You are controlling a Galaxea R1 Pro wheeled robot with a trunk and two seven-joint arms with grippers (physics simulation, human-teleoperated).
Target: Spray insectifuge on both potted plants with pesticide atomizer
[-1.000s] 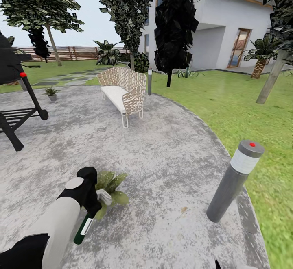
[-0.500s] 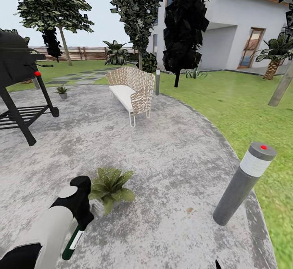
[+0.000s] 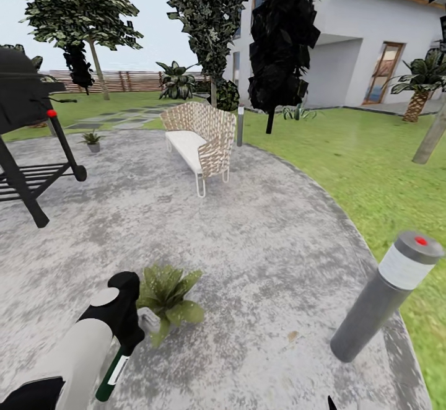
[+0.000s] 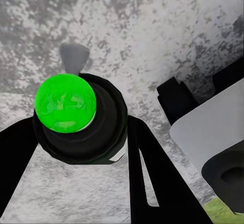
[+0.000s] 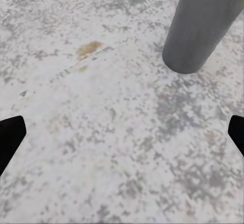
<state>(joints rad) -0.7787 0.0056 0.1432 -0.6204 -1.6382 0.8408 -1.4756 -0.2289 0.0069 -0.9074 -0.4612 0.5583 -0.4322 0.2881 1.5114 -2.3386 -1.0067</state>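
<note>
Grey mottled stone patio [image 3: 248, 243] covers most of the head view. Since half a second ago the whole picture has shifted slightly, so we read that as camera motion. Against the broad-leaved green plant in its pale grey pot [image 3: 166, 298], our left arm sits much as it did, with the plant just beside the wrist at lower left.

Our left gripper [image 4: 84, 132] is clamped on the slim dark green-black pesticide atomizer with the white label [image 3: 113, 373]. In the head view the bottle hangs below the wrist at lower left. In the left wrist view its end shows as a bright green disc inside a black ring, with a black finger on each side.

Our right gripper [image 5: 122, 137] shows only two black fingertips at opposite edges of its wrist view, set wide apart, with bare patio between them.

We judge the step in hand to be spraying the near plant. We cannot tell from these pictures whether the nozzle is aimed at the leaves.

Count:
- Potted plants: two. The second, a thinner spiky plant in a small grey pot [image 3: 93, 140], stands well apart at upper left, near the black grill with the red knob [image 3: 25, 125].
- Grey bollard lamps with a red dot on top [image 3: 387, 295]: one close at lower right.
- Woven wicker bench with a white cushion [image 3: 201, 140]: one, upper centre.
</note>
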